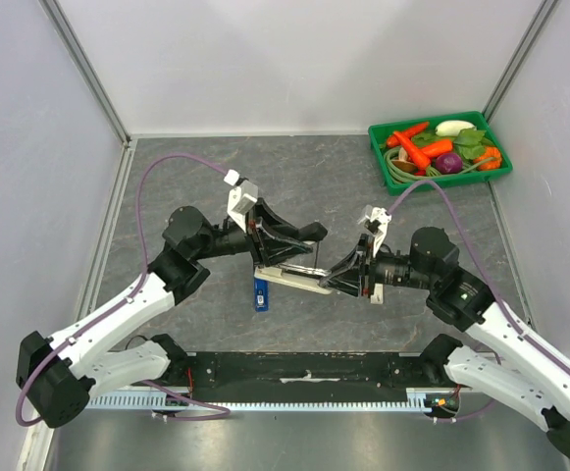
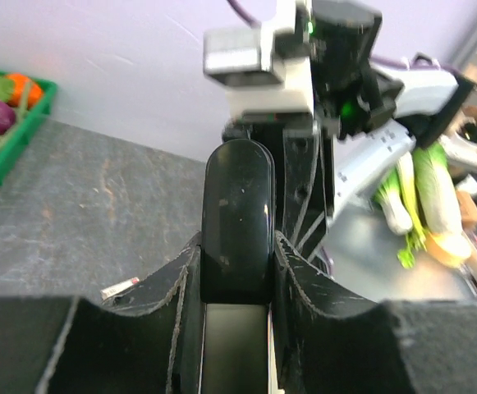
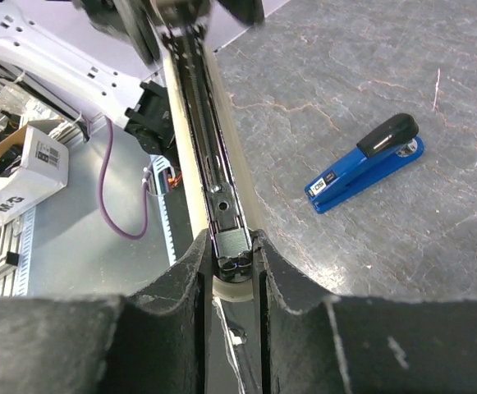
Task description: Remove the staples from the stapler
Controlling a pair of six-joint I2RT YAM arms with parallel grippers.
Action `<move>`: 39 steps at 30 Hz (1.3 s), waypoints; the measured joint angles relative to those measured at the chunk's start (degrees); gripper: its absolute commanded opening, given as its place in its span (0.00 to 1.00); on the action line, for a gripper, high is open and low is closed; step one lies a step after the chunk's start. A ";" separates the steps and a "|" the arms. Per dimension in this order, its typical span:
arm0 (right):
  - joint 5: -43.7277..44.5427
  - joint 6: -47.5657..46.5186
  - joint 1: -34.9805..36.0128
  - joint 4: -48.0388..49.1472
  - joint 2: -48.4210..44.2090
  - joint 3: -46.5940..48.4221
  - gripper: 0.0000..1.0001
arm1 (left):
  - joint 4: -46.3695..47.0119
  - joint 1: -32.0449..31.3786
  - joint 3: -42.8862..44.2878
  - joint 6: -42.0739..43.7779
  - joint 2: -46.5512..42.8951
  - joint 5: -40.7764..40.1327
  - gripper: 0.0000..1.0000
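Cream and black, the stapler (image 1: 292, 273) is opened out at the middle of the grey table (image 1: 186, 186), held between my two arms. My left gripper (image 2: 236, 246) is closed snugly on its black top arm (image 2: 236, 197). My right gripper (image 3: 231, 246) pinches the cream base, with the metal staple channel (image 3: 209, 156) facing up. A blue stapler (image 3: 365, 164) lies just beside it, its small label unreadable. Lettering on a white box (image 3: 37, 164) reads "M&G". A green tray (image 1: 376, 152) of vegetables sits far right.

Staplers x2: 1 cream-and-black open stapler (image 1: 289, 278), 1 blue plastic stapler (image 1: 261, 292). Green plastic veg tray (image 1: 376, 149) x1.
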 measured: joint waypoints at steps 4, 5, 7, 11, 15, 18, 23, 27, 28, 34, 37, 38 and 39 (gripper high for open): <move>0.17 1.36 -0.33 3.13 2.25 -3.15 0.00 | 6.78 0.61 -1.79 -2.29 0.22 -5.42 0.02; 0.07 1.81 -0.31 4.07 3.17 -3.91 0.00 | 9.11 0.63 -2.03 -2.82 0.61 -6.99 0.02; -0.46 2.80 -0.07 6.54 5.53 -5.38 0.00 | 14.12 0.66 -2.14 -3.89 2.14 -10.01 0.02; -0.98 4.96 1.09 11.82 10.78 -7.48 0.00 | 22.80 0.33 -2.47 -6.49 6.47 -15.10 0.02; -0.76 5.90 1.40 14.25 13.64 -7.63 0.00 | 29.99 0.28 -2.93 -8.76 10.10 -18.93 0.02; -0.02 6.08 1.42 15.28 15.08 -7.63 0.00 | 35.30 0.15 -3.10 -10.05 13.14 -21.22 0.02; 2.58 6.25 1.64 15.37 17.35 -7.63 0.00 | 41.68 0.02 -4.37 -11.28 17.27 -25.14 0.02; 4.90 6.88 1.73 15.80 19.52 -8.11 0.00 | 43.95 0.02 -5.99 -11.28 19.30 -28.22 0.02; 5.35 6.97 1.75 15.98 20.00 -8.26 0.00 | 44.35 0.02 -6.34 -11.28 19.87 -28.92 0.02; 6.62 7.61 2.01 18.18 23.71 -9.33 0.00 | 45.42 -0.07 -8.28 -11.45 22.73 -33.81 0.02; 6.45 7.80 2.08 19.78 25.03 -10.19 0.00 | 45.38 -0.11 -9.33 -11.69 23.54 -36.57 0.02; 6.36 7.82 2.08 20.41 25.27 -10.45 0.00 | 45.24 -0.11 -9.62 -11.91 23.67 -37.55 0.02; 6.32 7.80 2.10 20.83 25.49 -10.64 0.00 | 45.18 -0.11 -9.90 -12.09 23.71 -38.60 0.02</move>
